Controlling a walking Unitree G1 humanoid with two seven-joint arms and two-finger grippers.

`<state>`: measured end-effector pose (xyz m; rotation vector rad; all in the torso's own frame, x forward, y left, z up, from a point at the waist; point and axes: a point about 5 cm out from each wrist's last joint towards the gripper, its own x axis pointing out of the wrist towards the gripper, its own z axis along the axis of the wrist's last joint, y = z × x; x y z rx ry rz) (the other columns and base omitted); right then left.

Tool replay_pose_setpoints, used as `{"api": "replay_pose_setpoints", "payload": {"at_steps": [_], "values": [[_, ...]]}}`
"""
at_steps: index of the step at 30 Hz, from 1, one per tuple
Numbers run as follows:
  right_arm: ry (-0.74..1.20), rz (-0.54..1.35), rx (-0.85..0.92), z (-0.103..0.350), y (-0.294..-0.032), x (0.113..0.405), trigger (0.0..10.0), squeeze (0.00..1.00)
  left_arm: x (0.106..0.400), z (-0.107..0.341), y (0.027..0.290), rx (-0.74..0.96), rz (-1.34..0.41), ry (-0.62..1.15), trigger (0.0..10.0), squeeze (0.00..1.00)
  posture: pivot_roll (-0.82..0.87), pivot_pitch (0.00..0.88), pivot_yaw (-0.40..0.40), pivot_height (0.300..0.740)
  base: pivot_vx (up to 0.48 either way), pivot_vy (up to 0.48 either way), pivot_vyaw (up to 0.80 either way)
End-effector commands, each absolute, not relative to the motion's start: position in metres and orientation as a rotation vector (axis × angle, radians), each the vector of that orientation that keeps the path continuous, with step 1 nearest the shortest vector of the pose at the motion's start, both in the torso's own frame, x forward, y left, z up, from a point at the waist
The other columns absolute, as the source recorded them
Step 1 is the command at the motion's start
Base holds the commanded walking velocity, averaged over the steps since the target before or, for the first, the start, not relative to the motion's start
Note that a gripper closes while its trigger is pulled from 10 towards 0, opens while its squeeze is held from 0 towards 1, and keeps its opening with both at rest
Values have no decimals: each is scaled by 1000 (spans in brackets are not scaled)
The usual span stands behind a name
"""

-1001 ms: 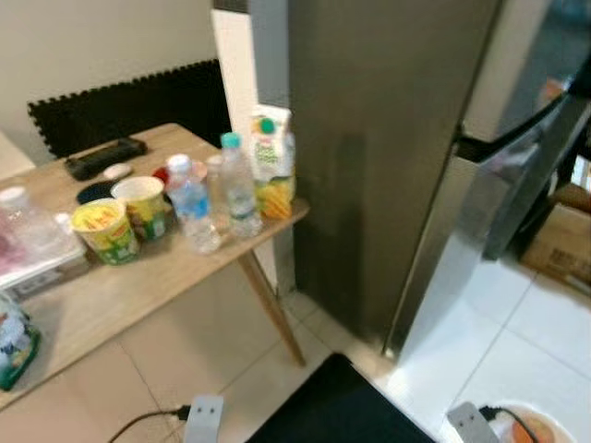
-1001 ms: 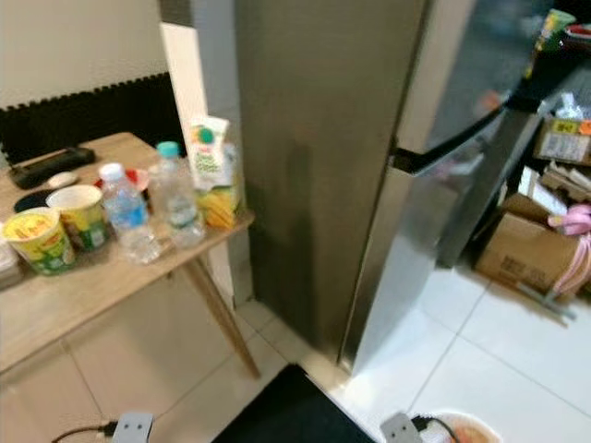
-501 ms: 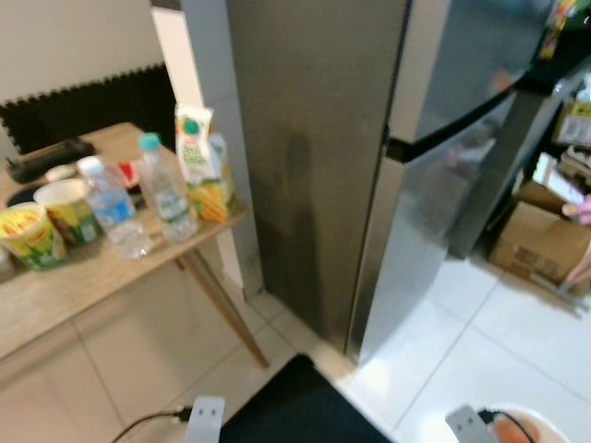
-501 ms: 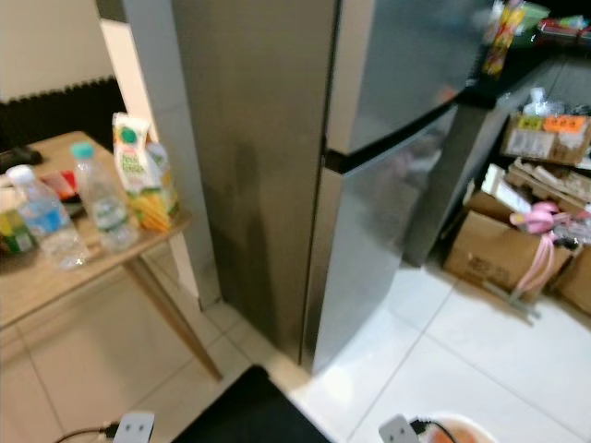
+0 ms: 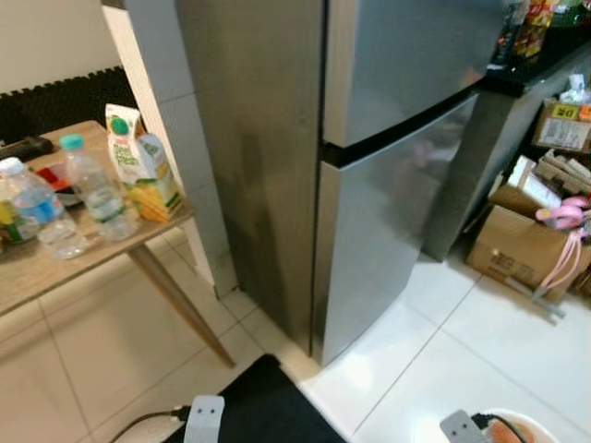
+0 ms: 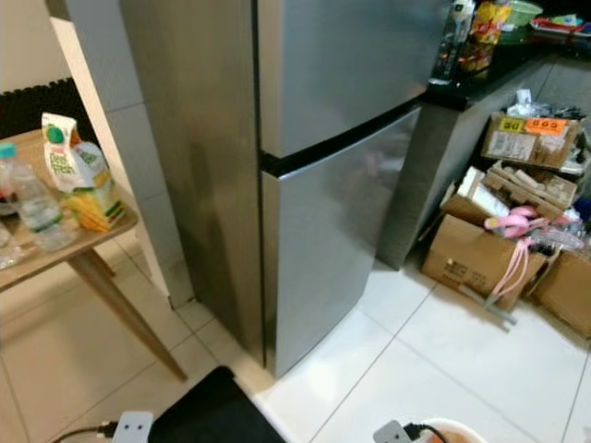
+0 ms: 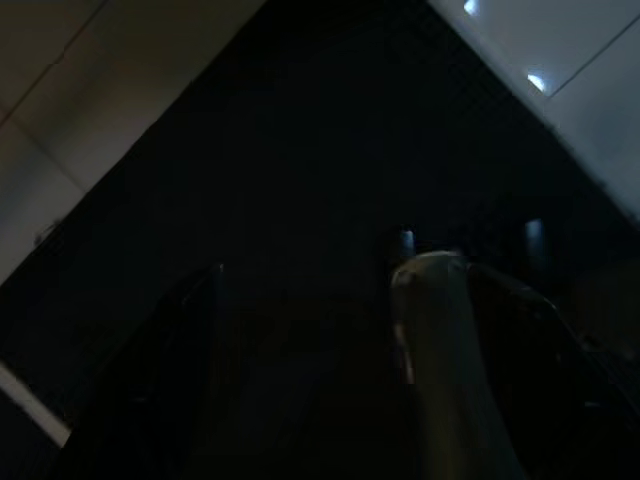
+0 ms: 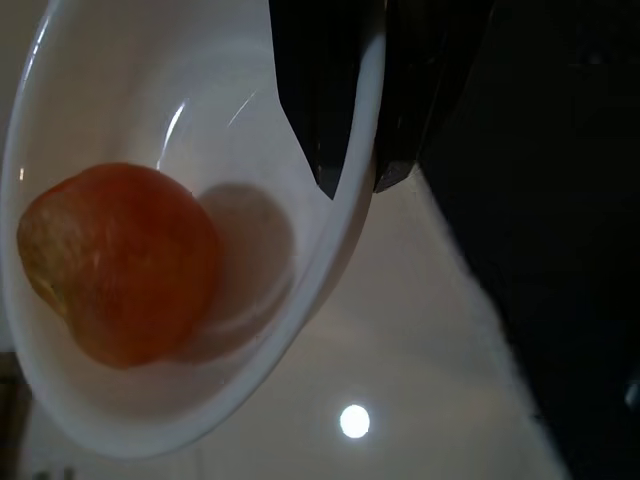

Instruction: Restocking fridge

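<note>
A steel two-door fridge (image 5: 388,185) stands ahead with both doors closed. Low on my right, my right gripper (image 8: 355,185) is shut on the rim of a white bowl (image 8: 120,90) that holds one red-orange fruit (image 8: 120,265); the bowl's edge (image 5: 517,426) peeks in at the bottom of the eye views. My left gripper (image 7: 360,290) hangs low over a black mat, in deep shade. On the wooden table (image 5: 37,277) to the left stand a juice carton (image 5: 138,166) and water bottles (image 5: 92,189).
A black mat (image 5: 259,406) lies on the pale tiled floor in front of me. Cardboard boxes (image 5: 522,249) with pink straps crowd the floor right of the fridge, under a dark counter (image 6: 489,78) with packets on it. A cable is plugged into my left arm at bottom left.
The camera has swung right: the table has slid to the left edge and the fridge's front and the boxes have come into view. The things themselves have not moved.
</note>
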<state>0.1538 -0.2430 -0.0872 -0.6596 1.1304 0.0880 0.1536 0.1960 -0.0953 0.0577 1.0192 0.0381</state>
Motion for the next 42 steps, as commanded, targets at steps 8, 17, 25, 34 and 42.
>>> {"api": "replay_pose_setpoints", "payload": {"at_steps": [8, 17, 25, 34, 42], "values": [[1138, 91, -684, -88, -246, 151, 10000, 0, 152, -96, 195, 66, 27, 1025, 10000, 0, -115, 0, -25, 740, 0, -418, 0], [1136, 94, -691, -87, -247, 151, 10000, 0, 153, -96, 195, 48, 43, 1025, 10000, 0, -117, 0, -24, 740, 0, 0, 0], [1139, 96, -692, -88, -246, 150, 10000, 0, 154, -96, 194, 43, 46, 1020, 10000, 0, -120, 0, -25, 740, 0, 0, 0], [1141, 99, -692, -88, -246, 149, 10000, 0, 153, -96, 192, 32, 42, 1020, 10000, 0, -120, 0, -23, 740, 0, 0, 0], [1140, 101, -690, -88, -245, 149, 10000, 0, 156, -95, 192, 36, 36, 1011, 10000, 0, -120, 0, -18, 740, 158, 0, 0]]}}
